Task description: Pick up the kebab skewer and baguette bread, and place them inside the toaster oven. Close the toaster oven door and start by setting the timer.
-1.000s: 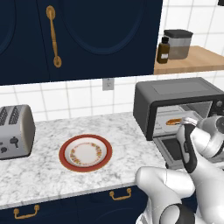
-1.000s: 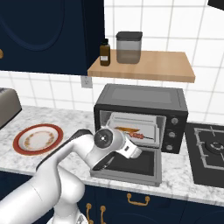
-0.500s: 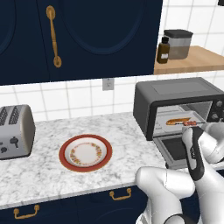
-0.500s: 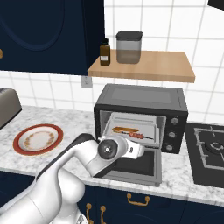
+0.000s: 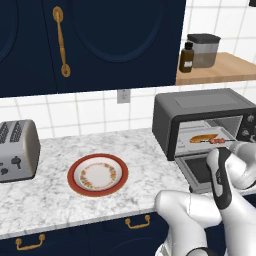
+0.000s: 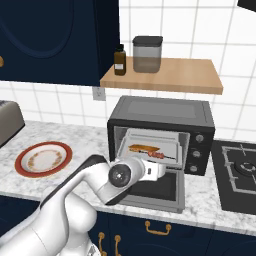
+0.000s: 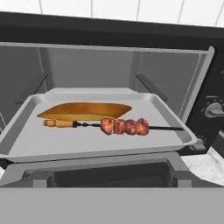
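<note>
The toaster oven (image 6: pixel 160 112) stands with its door (image 6: pixel 155 192) dropped open. A grey tray (image 7: pixel 26 140) sits pulled partly out of it. On the tray lies the golden baguette bread (image 7: pixel 85 110), and just in front of it the kebab skewer (image 7: pixel 124 126) with its red-brown chunks. Both also show in the left base view, the bread (image 5: pixel 202 138) beside the skewer (image 5: pixel 218 141). My gripper (image 6: pixel 159 170) hovers over the open door, facing the tray. It is open and holds nothing. Its fingertips are hidden.
The oven's knobs (image 6: pixel 199 138) run down its right side. A red-rimmed plate (image 5: pixel 98 175) lies on the marble counter, with a silver toaster (image 5: pixel 17 150) at far left. A wooden shelf (image 6: pixel 200 80) with a jar and bottle hangs above. A stove (image 6: pixel 240 175) sits to the right.
In the left base view my arm has dropped lower and to the right, uncovering the oven's opening. The bread and skewer lie still on the tray.
</note>
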Tool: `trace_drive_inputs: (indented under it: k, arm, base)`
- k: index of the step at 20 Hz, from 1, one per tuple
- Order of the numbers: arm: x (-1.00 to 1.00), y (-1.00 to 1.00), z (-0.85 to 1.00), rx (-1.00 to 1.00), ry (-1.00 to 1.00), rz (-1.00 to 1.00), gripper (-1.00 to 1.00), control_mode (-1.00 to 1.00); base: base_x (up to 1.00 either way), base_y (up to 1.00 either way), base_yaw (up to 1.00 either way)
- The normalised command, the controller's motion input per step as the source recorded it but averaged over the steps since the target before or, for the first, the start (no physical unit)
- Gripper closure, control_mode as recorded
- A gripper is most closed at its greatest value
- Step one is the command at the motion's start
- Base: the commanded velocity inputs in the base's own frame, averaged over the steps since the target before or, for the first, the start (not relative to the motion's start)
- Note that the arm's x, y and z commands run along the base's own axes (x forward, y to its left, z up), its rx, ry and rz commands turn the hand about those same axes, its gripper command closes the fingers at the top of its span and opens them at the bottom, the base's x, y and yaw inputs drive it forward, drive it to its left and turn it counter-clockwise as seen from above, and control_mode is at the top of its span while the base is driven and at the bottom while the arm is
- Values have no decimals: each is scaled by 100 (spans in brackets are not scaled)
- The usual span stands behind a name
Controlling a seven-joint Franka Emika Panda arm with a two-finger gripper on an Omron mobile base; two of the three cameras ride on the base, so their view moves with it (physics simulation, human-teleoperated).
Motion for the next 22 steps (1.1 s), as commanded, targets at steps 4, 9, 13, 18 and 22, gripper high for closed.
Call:
trace_drive_inputs:
  k: [4, 9, 13, 18, 22]
  arm:
    - [0, 0, 0, -3, -11, 0, -100, -100]
    - [1, 0, 0, 0, -5, 0, -100, -100]
    - [12, 4, 0, 0, 0, 0, -100, -100]
    - [34, 6, -16, 0, 0, 3, -100, -100]
    - [7, 0, -39, 0, 0, 18, -100, -100]
  base:
    - [0, 0, 0]
    - [0, 0, 0]
    - [0, 0, 0]
    - [0, 0, 0]
    - [0, 0, 0]
